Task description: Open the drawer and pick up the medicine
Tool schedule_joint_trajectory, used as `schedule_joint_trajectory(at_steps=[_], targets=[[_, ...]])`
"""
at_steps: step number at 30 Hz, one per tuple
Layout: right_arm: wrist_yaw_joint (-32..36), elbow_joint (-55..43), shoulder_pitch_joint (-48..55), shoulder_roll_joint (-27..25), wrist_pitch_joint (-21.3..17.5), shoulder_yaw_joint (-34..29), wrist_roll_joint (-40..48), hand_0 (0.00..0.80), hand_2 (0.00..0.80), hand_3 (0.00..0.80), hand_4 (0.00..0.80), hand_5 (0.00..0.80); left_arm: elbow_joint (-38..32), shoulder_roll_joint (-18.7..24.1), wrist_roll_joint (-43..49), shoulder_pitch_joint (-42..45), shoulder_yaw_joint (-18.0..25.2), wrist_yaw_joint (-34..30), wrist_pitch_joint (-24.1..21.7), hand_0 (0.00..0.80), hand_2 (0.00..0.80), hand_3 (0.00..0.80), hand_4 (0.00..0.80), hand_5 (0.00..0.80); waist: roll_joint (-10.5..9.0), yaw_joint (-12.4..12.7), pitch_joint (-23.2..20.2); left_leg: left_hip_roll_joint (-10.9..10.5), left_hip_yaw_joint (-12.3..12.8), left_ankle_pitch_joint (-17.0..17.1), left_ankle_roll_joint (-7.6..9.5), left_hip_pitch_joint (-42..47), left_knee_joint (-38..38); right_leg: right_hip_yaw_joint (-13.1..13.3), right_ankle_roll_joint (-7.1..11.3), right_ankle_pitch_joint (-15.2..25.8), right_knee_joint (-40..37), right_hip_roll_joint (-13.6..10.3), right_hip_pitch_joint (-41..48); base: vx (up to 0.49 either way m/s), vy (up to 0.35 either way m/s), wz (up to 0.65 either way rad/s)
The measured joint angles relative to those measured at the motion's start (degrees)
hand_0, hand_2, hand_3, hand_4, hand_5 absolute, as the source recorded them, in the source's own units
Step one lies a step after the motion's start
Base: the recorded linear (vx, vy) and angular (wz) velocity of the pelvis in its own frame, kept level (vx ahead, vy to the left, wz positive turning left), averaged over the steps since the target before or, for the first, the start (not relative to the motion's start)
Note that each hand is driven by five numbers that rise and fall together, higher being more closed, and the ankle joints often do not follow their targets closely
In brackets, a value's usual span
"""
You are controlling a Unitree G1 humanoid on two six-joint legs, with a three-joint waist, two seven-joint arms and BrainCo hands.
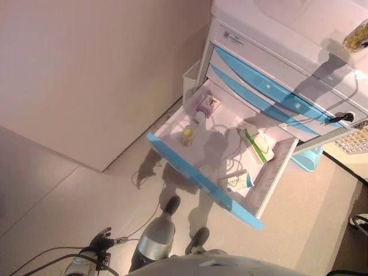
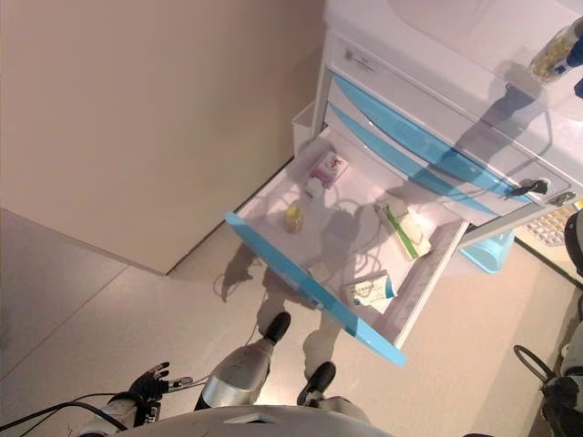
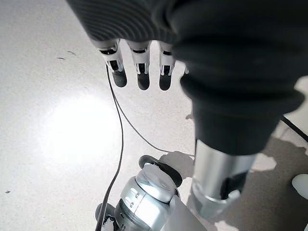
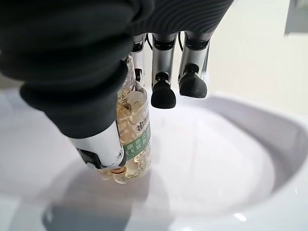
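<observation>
The bottom drawer of the white and blue cabinet stands pulled out. In it lie a purple box, a small yellow bottle, a green and white box and a white and teal box. My right hand is shut on a clear medicine bottle of yellow capsules, held upright above the cabinet's white recessed top. The bottle also shows at the upper right of the left eye view. My left hand hangs low at the left, open and empty.
A beige wall runs along the left. A white bin hangs on the cabinet's side. A light blue bin stands on the floor past the drawer. A key sticks out of the cabinet front.
</observation>
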Motion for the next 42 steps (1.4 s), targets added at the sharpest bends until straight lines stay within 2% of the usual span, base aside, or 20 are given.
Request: schedule_joint_trajectory(at_steps=[11,12,13,18,23,31,36,42], targets=[[3.3,0.9,-2.7,0.0,-0.4,0.4,-1.8,0.800,0.800,0.800,0.800,0.800,-1.0,0.8,-0.4,0.0,0.0,-0.9,-1.2,0.000,0.000,0.000,0.000,0.000,-0.08,0.0,1.0,0.0,0.1,0.0,-0.02,-0.3,0.0,0.1,0.02,0.0,0.0,-0.1,-0.5,0.000,0.000,0.00],[3.3,0.9,-2.8,0.0,-0.6,0.4,-1.9,0.132,0.132,0.132,0.132,0.132,-1.1,0.9,-0.4,0.0,0.0,-0.9,-1.2,0.000,0.000,0.000,0.000,0.000,-0.06,0.0,1.0,0.1,0.1,0.0,-0.02,-0.4,0.0,0.1,0.02,0.0,0.0,-0.1,-0.5,0.000,0.000,0.00],[3.1,0.9,-2.8,0.0,-0.7,0.4,-2.2,0.000,0.000,0.000,0.000,0.000,-1.1,0.9,-0.4,0.0,0.0,-0.9,-1.2,0.000,0.000,0.000,0.000,0.000,-0.04,0.0,1.1,0.1,0.2,0.0,-0.02,-0.4,0.0,0.2,0.02,0.0,0.0,-0.1,-0.5,0.000,0.000,0.00],[-1.1,1.0,-2.8,0.0,-1.4,0.4,-2.3,0.000,0.000,0.000,0.000,0.000,-1.2,0.9,-0.4,0.0,0.0,-0.9,-1.2,0.000,0.000,0.000,0.000,0.000,0.59,0.0,1.5,0.1,0.3,0.0,-0.02,-0.4,0.0,0.3,0.01,0.0,0.0,-0.2,-0.6,0.000,0.000,0.00],[-12.0,0.4,-2.8,0.0,-3.3,0.3,-1.4,0.000,0.000,0.000,0.000,0.000,-1.3,0.9,-0.5,-0.1,0.0,-0.9,-1.2,0.000,0.000,0.000,0.000,0.000,1.47,-0.1,2.1,0.1,0.5,0.0,-0.01,-0.5,0.0,0.5,-0.21,0.1,0.0,-0.1,-0.8,0.000,0.000,0.00],[-27.1,-3.1,-2.8,-0.1,-5.0,-0.1,-1.5,0.000,0.000,0.000,0.000,0.000,-1.7,0.8,-0.4,-0.7,-0.2,-0.9,-1.2,0.000,0.000,0.000,0.000,0.000,1.48,-0.6,2.1,0.2,0.9,0.0,-0.01,-0.4,-0.1,1.0,-0.27,0.2,0.0,-0.1,-1.1,-0.002,-0.003,-0.03],[-31.7,-6.3,-2.8,-0.1,-7.2,-0.8,-1.1,0.000,0.000,0.000,0.000,0.000,-2.2,0.8,-0.4,-0.7,-0.2,-0.9,-1.1,0.000,0.000,0.000,0.000,0.000,1.49,-1.1,2.1,0.3,1.8,-0.1,-0.07,0.5,-0.2,1.8,-0.25,0.2,0.0,-0.2,-0.6,0.000,-0.011,-0.07],[-32.4,-9.2,-2.8,-0.2,-10.7,-3.7,1.9,0.000,0.000,0.000,0.000,0.000,-2.5,0.8,-0.1,-0.7,-0.2,-1.2,-0.9,0.000,0.000,0.000,0.000,0.000,1.50,-2.3,2.1,0.6,3.1,-0.2,-0.23,1.8,-0.4,3.1,-0.22,0.2,0.0,-0.4,-0.1,-0.017,-0.012,-0.12]])
